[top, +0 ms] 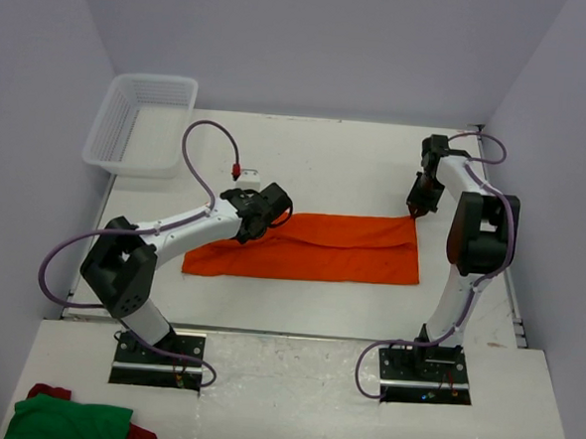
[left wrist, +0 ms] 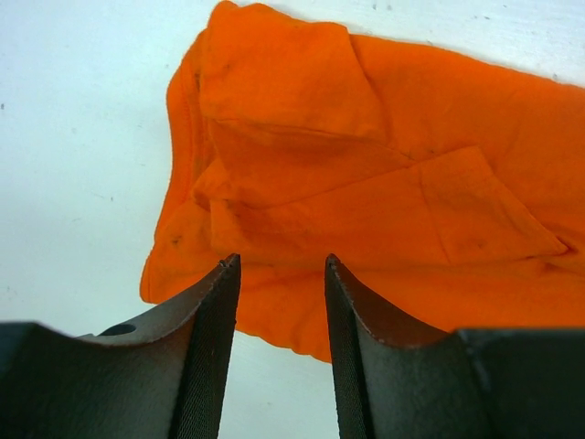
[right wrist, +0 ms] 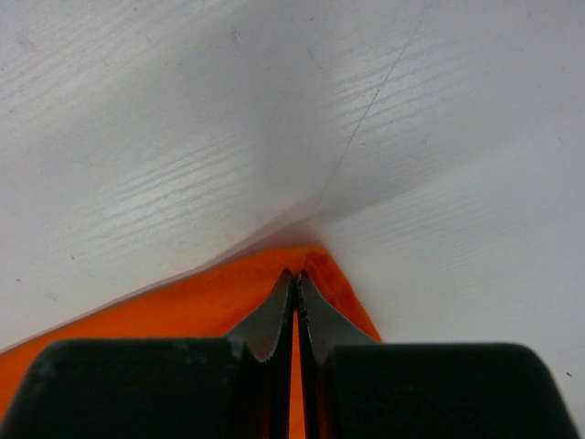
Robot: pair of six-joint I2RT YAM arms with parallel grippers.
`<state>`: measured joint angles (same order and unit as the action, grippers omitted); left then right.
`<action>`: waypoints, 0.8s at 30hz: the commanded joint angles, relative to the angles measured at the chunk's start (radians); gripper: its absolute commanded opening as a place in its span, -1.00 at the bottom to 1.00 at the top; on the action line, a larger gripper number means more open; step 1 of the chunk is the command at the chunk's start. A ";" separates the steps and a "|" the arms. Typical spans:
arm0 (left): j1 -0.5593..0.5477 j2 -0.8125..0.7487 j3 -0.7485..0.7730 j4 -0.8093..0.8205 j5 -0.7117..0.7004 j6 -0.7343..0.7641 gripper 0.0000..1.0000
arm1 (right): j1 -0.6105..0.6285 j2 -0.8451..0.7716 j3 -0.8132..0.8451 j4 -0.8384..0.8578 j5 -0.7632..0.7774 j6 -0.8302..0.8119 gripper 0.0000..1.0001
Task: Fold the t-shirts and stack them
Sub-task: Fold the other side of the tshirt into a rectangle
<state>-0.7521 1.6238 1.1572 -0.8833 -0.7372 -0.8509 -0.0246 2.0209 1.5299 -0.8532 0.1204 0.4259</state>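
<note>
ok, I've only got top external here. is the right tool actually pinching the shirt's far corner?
Observer: Yes. Right wrist shows the right tool shut on the t-shirt corner, with orange cloth either side of the tips.
Operator: left one?
Observer: Left wrist shows the left tool open, fingers apart, nothing gripped between them.
Operator: cloth flat at that end?
Observer: No. A folded flap lies doubled over there, with creases.
</note>
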 commanded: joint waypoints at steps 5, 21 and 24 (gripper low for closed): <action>0.056 -0.053 -0.023 -0.029 -0.057 -0.025 -0.11 | -0.001 0.022 0.053 -0.014 -0.002 -0.013 -1.00; 0.220 -0.055 -0.019 0.063 0.061 -0.004 0.00 | 0.052 -0.134 -0.019 0.031 0.015 0.001 -0.27; 0.255 -0.025 0.013 0.072 0.081 0.018 0.05 | 0.086 -0.154 -0.025 0.043 -0.013 -0.009 -0.26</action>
<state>-0.5259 1.6035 1.1217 -0.8600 -0.6796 -0.8597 0.0193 1.9465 1.5074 -0.8417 0.1184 0.4255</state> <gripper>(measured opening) 0.518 0.366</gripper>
